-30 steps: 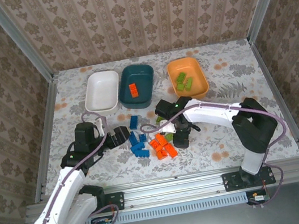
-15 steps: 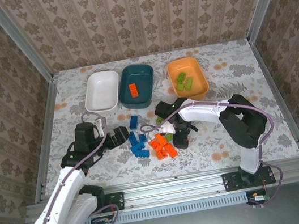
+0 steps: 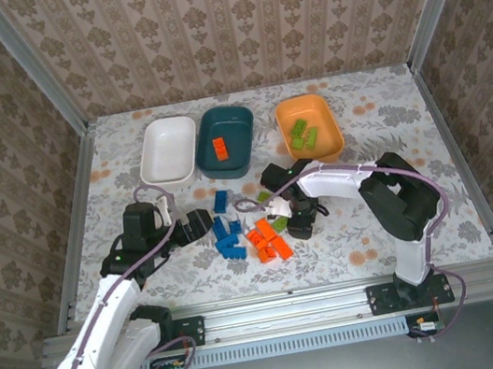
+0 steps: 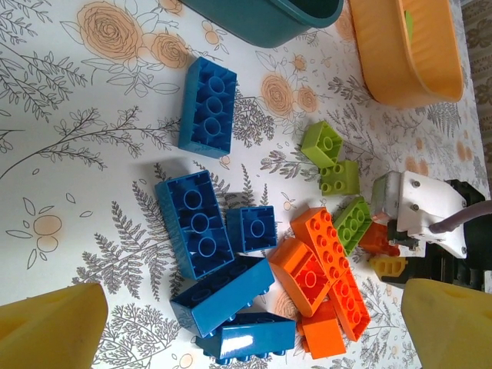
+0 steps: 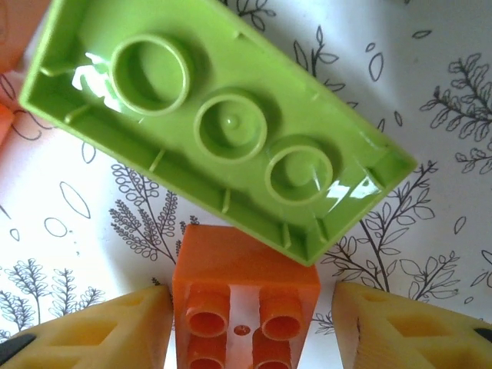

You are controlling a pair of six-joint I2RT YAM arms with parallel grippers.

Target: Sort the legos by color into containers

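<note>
Elbow bent sharply, the right gripper (image 3: 300, 223) sits at three o'clock of the brick pile (image 3: 265, 240), its fingers straddling an orange brick (image 5: 246, 300); pinched or not, I can't tell. The left gripper (image 3: 199, 223) gapes wide at nine o'clock. The bins (image 3: 234, 122) line twelve o'clock, with bare table (image 3: 360, 243) toward six.

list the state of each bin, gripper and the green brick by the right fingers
white bin: empty
teal bin: one orange lego inside
orange bin: green bricks inside
left gripper: open
right gripper: astride an orange brick, grip unclear
green brick: upside down
</note>
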